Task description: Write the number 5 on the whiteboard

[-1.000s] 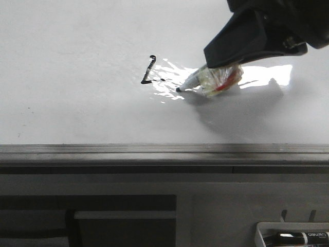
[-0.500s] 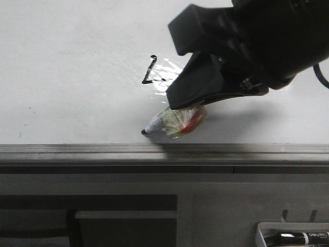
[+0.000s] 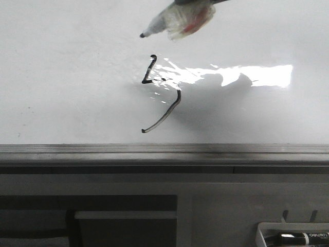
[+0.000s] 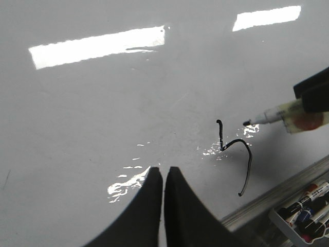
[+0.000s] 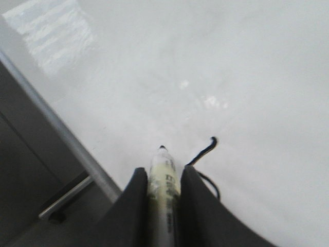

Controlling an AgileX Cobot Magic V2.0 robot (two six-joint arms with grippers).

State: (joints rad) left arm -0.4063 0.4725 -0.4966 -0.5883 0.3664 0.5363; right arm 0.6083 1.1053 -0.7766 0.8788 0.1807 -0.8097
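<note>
step: top bar of the number 5 (image 3: 159, 95) unwritten | right end effector (image 5: 163, 181) pinches marker (image 3: 175, 20), tip to be lowered at the vertical's far end on the whiteboard (image 3: 61, 62) | left end effector (image 4: 163, 177) pressed together, idle

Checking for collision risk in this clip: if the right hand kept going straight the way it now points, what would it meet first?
The right hand grips a marker, so the pen tip leads. It would probably touch bare whiteboard just beside the top of the number 5; how high the tip hovers is unclear.

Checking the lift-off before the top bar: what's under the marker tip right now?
Bare whiteboard; the marker tip hangs beyond the number 5, whose top bar is unwritten. Tip-to-board contact cannot be judged.
</note>
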